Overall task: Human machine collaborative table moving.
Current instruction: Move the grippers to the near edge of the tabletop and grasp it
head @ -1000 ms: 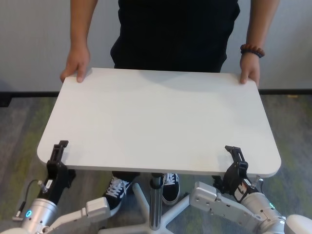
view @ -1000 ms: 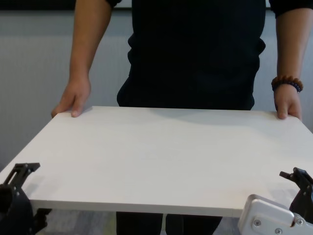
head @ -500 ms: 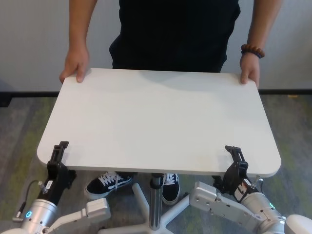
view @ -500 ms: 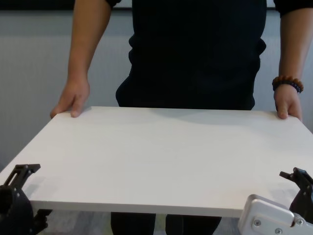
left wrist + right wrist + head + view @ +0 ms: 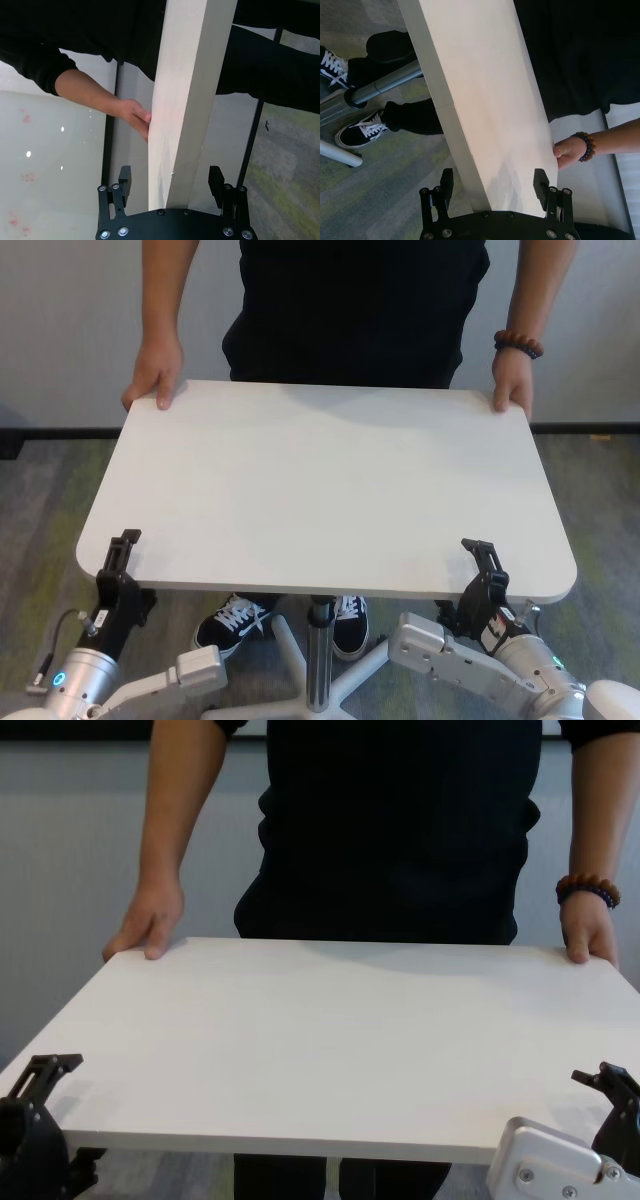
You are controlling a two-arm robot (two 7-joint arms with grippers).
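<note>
1. Counter (image 5: 320,480) sits between us and the human (image 5: 360,310): a large white matte rectangular top with rounded corners, level, carried on a slim grey centre pole (image 5: 319,650).
2. We see in the head view our left gripper (image 5: 118,565) at the near-left corner and our right gripper (image 5: 485,575) near the near-right corner, each straddling the near edge with one black finger held open above the counter.
3. Our left wrist view shows the thin edge running between the two finger rows, with a gap on either side; the fingers do not press the board.
4. Our right wrist view shows the same arrangement, fingers spread on both sides of the board, not touching it.
5. Only the head and right wrist views let us see under the counter: the pole, white base legs, and black sneakers (image 5: 232,625) with white laces.
6. Our chest view shows the human's hands best: one hand (image 5: 148,925) on the far-left corner, the other hand (image 5: 587,935) on the far-right corner, with a brown beaded bracelet (image 5: 587,890) above it.
</note>
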